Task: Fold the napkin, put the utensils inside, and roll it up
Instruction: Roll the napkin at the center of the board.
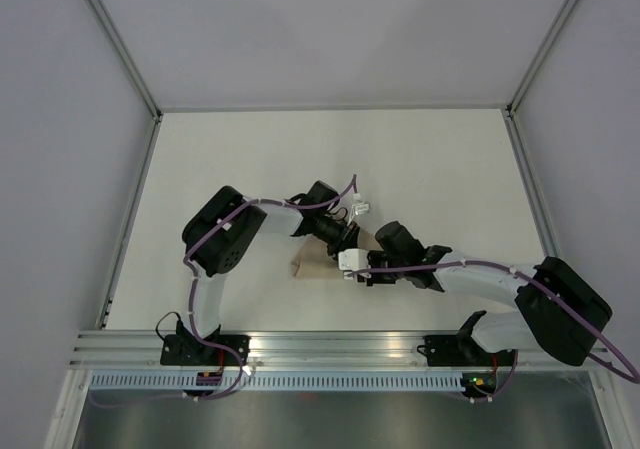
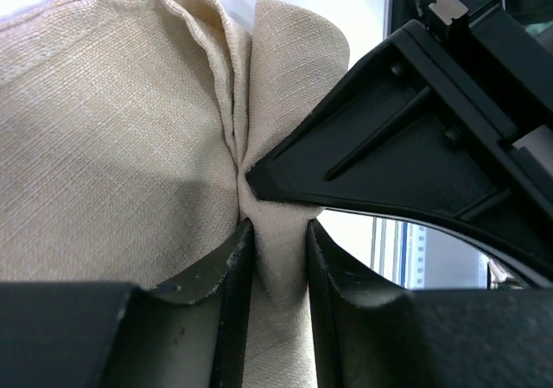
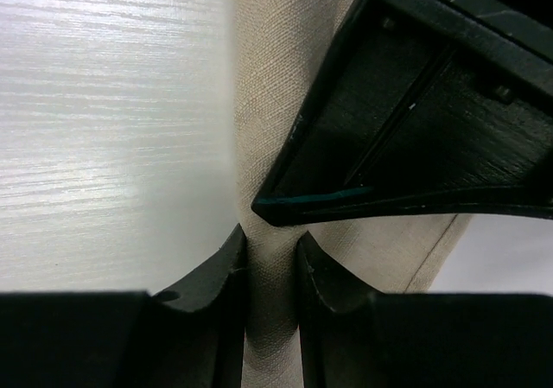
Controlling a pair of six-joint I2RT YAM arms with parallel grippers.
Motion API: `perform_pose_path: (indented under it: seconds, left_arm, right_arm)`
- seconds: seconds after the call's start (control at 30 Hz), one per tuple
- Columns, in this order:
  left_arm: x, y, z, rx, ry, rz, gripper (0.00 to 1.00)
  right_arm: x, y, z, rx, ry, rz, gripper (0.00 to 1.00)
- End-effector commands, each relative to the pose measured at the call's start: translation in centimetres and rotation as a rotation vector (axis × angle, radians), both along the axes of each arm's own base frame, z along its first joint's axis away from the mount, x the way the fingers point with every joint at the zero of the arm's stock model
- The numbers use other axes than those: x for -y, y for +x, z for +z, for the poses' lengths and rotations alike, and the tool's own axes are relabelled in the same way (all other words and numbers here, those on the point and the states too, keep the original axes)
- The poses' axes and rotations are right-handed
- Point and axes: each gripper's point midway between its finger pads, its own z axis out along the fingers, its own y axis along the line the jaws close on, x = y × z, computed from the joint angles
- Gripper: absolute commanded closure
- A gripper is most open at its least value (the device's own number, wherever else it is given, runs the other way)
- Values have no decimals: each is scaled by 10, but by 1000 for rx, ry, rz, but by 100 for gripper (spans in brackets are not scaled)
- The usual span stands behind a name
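Top external shows me the white bench [image 1: 250, 159] with the tan napkin [image 1: 312, 264] bunched toward its near side, about midway left to right and partly hidden under both arms. On the left wrist view, my left hand [image 2: 276, 237] pinches a raised ridge of the cloth, with folds gathered above the grip. My right hand [image 3: 272, 245] pinches a narrow strip of the same cloth, and the two hands meet tip to tip.
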Motion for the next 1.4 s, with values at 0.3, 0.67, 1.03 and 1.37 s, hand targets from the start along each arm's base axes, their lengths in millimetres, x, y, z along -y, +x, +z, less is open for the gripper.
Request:
perform_pose_path:
  seconds: [0.3,0.67,1.03,1.37]
  left_arm:
    - [-21,49,58,185,-6,172,61]
    - [-72,106,94,487,47,592,62]
    - [-106,87,109,705,-34,767,62]
    - [-53,38,89,1146,106,542,45]
  right_arm:
    - [16,-22,-22,-241,-149,7,89]
    - [17,-22,-19,-593,-162,21,89]
    - [23,17,-29,-872,-152,-26,89]
    - [28,26,-48,-987,-184,-77,88]
